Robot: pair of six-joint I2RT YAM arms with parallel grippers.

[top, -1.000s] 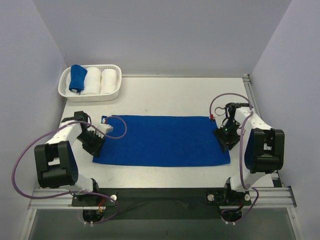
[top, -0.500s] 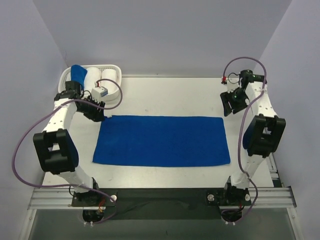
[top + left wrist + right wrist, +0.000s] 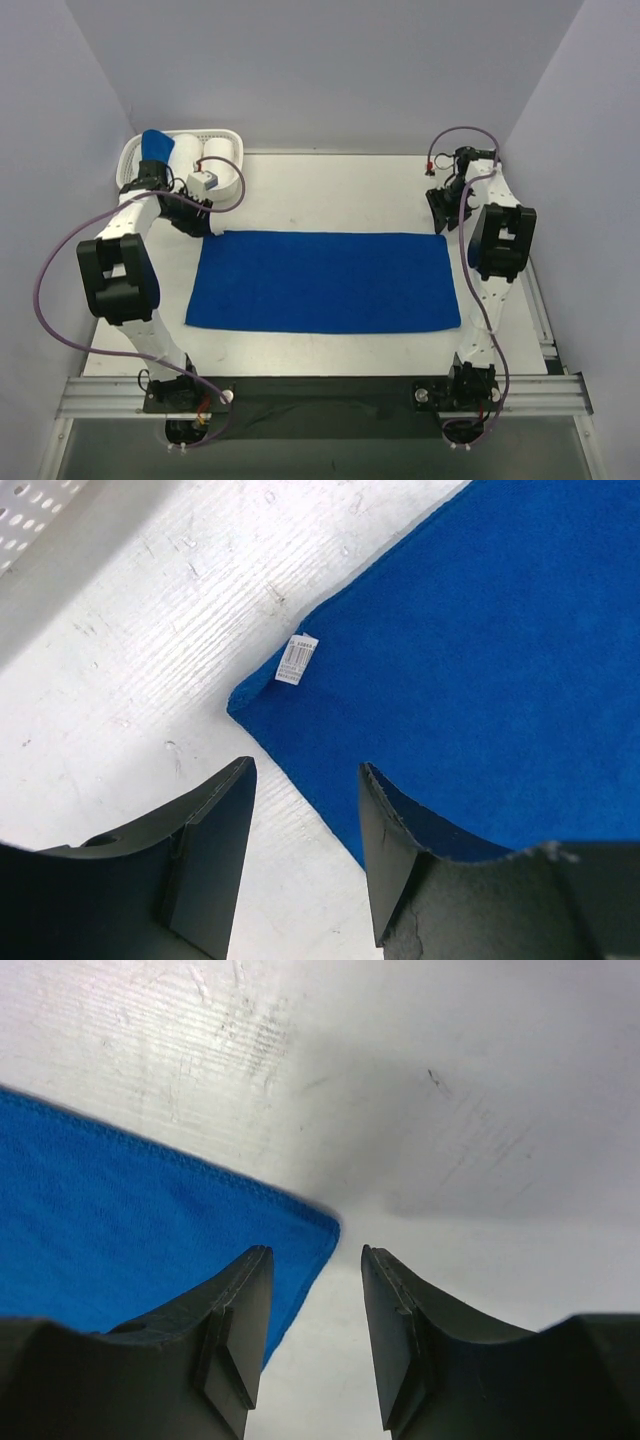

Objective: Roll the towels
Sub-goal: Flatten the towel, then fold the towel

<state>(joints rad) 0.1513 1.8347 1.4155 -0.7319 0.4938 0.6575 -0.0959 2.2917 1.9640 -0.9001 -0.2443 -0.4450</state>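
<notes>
- While the blue towel [image 3: 322,282] lies flat and spread on the desk [image 3: 330,190], rolling is not yet begun.
- Left tool [image 3: 307,770] and right tool [image 3: 315,1255] hover over its far corners, jaws apart, holding nothing.
- Next, likely: pinch both corners and turn the edge over evenly.
- Cloth looks soft, napped and limp, with a white tag [image 3: 300,660] at one corner.
- White perforated basket [image 3: 241,160] holds one rolled blue towel [image 3: 155,148].

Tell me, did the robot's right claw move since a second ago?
Yes. The right gripper moved farther back, away from the arm bases. It went from the middle of the flat blue towel's right edge to its far right corner.
</notes>
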